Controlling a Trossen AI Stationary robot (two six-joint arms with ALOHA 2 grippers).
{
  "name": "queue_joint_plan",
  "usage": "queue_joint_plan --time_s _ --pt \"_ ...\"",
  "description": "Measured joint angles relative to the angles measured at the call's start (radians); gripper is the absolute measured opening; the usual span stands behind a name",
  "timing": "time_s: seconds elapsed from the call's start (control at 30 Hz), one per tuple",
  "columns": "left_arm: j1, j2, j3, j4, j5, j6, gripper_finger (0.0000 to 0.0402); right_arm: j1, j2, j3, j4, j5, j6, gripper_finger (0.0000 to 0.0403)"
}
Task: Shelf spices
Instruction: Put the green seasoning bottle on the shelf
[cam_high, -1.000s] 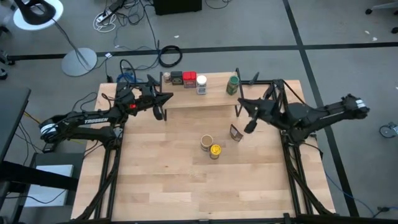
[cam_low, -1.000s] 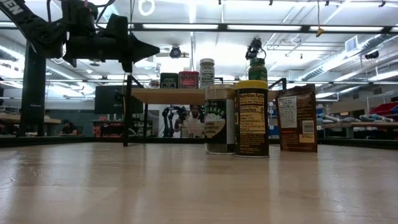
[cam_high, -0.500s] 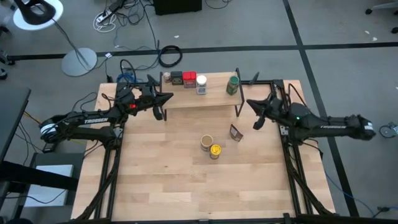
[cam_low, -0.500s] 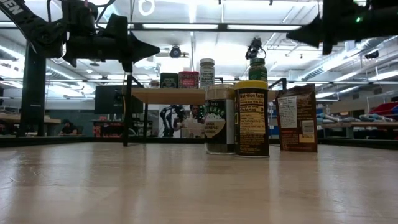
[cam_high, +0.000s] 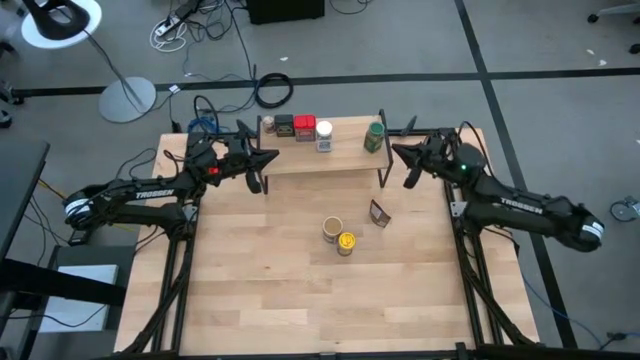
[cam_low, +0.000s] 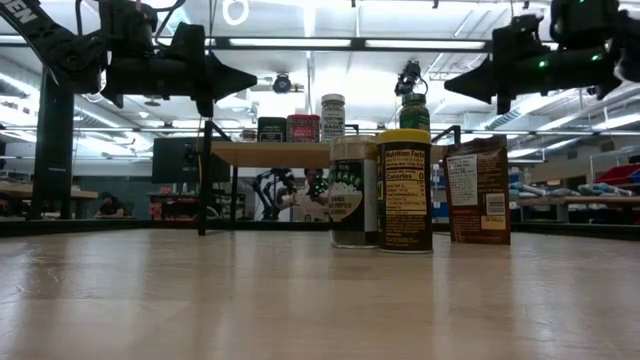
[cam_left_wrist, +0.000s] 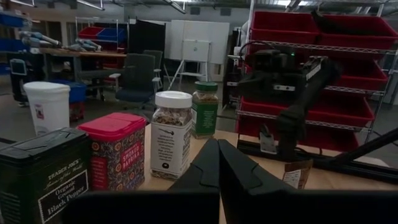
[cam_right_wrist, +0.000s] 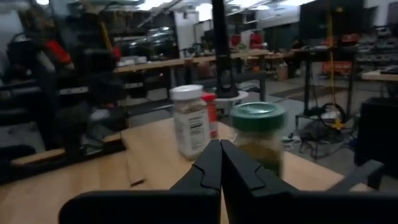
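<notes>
The shelf (cam_high: 300, 160) stands at the table's far edge on thin black legs. On its board stand a tan-capped jar (cam_high: 267, 124), a dark tin (cam_high: 284, 124), a red tin (cam_high: 304, 127), a white-lidded jar (cam_high: 323, 135) and a green jar (cam_high: 373, 137). On the table in front of it stand a brown canister (cam_high: 331, 229), a yellow-lidded jar (cam_high: 346, 242) and a brown pouch (cam_high: 378, 212). My left gripper (cam_high: 272, 156) is shut and hovers at the shelf's left end. My right gripper (cam_high: 394, 152) is shut and hovers at its right end, pointing at the green jar (cam_right_wrist: 257, 134).
The shelf's black legs (cam_low: 205, 180) stand under both grippers. Bare table (cam_high: 300, 300) lies in front of the three standing spices. Cables and a lamp base (cam_high: 127, 98) lie on the floor beyond the table.
My right gripper has swung from above the brown pouch toward the table's far edge. It has come down beside the shelf's right end and stayed shut. The spices have not moved.
</notes>
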Motion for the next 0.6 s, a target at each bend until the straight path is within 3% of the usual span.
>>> queue_joint_plan --time_s 0.33,0.6 --pt "0.000 0.000 0.000 -0.002 0.000 -0.003 0.0001 -0.090 0.267 0.065 0.129 -0.079 0.038 0.0000" --pt "0.000 0.000 0.000 -0.014 0.026 -0.006 0.0001 -0.090 0.302 0.076 0.190 -0.066 0.037 0.0000"
